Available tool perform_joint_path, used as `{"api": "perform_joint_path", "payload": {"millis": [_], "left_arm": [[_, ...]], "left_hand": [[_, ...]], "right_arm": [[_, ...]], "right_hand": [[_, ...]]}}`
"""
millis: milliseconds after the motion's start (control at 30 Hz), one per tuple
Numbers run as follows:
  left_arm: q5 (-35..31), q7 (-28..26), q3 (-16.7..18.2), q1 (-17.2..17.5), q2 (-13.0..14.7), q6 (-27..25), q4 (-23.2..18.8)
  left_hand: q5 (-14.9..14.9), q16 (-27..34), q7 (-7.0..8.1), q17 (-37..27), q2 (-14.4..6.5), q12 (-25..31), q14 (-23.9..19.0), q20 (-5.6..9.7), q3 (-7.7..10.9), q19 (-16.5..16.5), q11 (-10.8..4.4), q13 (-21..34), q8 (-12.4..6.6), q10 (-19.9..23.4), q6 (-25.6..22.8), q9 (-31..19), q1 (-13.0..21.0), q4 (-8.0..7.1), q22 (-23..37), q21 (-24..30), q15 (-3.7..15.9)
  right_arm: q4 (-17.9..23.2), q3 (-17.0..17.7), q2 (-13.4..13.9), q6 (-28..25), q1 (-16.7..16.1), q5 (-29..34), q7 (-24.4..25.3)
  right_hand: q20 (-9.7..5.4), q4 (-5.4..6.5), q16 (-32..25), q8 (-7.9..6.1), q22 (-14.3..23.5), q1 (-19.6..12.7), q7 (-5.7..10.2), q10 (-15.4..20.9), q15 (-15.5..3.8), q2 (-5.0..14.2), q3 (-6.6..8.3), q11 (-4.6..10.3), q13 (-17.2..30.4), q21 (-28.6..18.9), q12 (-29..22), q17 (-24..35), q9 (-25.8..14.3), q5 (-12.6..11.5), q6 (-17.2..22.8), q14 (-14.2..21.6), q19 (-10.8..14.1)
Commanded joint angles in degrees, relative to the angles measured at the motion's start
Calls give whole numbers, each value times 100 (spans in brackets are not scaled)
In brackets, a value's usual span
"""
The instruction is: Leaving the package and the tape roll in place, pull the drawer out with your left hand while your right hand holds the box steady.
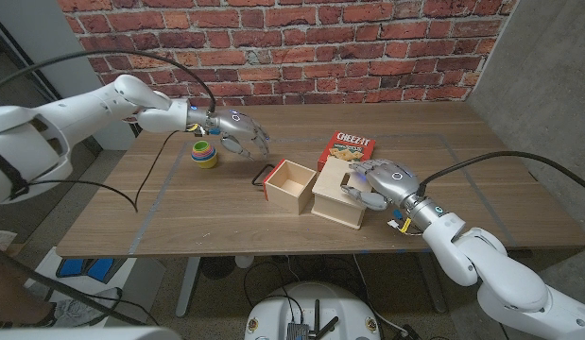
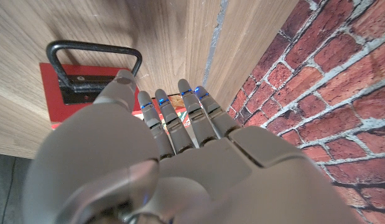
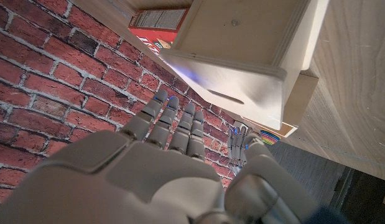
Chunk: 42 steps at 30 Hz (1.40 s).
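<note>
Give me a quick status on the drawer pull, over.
Left hand open, above the table, off the handle. Right hand hovering just off the box. Drawer out. Cheez-It package and tape roll clear of it.

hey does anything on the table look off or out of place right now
Nothing looks damaged or spilled. The drawer stands pulled out of the wooden box, its red front and black handle facing the left hand, which hovers apart from it. The right hand hovers just off the box. The cracker package and tape roll sit undisturbed.
</note>
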<state>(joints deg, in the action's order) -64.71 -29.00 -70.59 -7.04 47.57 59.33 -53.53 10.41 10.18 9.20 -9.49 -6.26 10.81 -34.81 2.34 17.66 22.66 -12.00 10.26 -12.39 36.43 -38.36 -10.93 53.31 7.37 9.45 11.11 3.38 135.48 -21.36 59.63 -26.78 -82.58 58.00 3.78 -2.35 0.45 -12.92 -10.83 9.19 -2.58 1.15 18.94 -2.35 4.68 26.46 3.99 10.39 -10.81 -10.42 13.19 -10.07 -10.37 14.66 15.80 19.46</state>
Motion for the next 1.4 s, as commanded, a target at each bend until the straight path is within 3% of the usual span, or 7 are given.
{"api": "perform_joint_path", "payload": {"millis": [33,300,633,1033,1400], "left_arm": [[664,802,1161,927,377,-523,-680],[1233,1238,1954,1860,697,-1261,-1486],[1894,1716,2736,2794,849,-2039,-2235],[2508,2083,3479,3820,970,-3055,-3169],[2953,1997,4001,4634,890,-4093,-3828]], "left_hand": [[-2,-2,-18,-13,-11,16,-58,928,40,58,-5,10,21,55,-42,7,-66,2,36,22,959],[-3,-4,-25,-13,-20,12,-69,925,50,79,-4,9,18,59,-69,12,-105,8,37,26,959],[-3,-6,-27,-13,-25,8,-78,924,61,102,-3,9,23,63,-78,16,-142,17,38,31,957],[-2,-13,-40,-11,-27,3,-75,926,73,120,-3,9,39,60,-58,18,-177,30,38,32,957],[-1,-18,-67,-9,-33,-2,-72,930,85,130,-2,8,52,57,-41,18,-220,39,39,30,951]], "right_arm": [[-14,142,-81,49,102,-132,135],[-38,268,-87,111,150,-317,184],[-46,439,-47,173,101,-554,267],[-300,599,-110,431,196,-1037,562],[-571,726,-187,729,445,-1665,726]], "right_hand": [[-263,-34,-33,-10,32,-51,0,-8,-226,256,2,-2,13,-31,-36,20,-12,3,65,-19,49],[-259,-41,-26,-8,32,-54,2,4,-211,257,13,-16,13,-36,-40,14,-12,1,67,-25,80],[-246,-49,-19,-4,32,-55,6,5,-204,258,17,-23,13,-44,-38,16,-12,1,62,-45,129],[-217,-56,-12,9,32,-51,17,-7,-197,263,22,-33,13,-59,-32,20,-11,0,30,-68,213],[-164,-65,9,33,33,-52,37,-85,-171,280,20,-43,14,-88,-8,38,-10,0,-49,-164,356]]}}
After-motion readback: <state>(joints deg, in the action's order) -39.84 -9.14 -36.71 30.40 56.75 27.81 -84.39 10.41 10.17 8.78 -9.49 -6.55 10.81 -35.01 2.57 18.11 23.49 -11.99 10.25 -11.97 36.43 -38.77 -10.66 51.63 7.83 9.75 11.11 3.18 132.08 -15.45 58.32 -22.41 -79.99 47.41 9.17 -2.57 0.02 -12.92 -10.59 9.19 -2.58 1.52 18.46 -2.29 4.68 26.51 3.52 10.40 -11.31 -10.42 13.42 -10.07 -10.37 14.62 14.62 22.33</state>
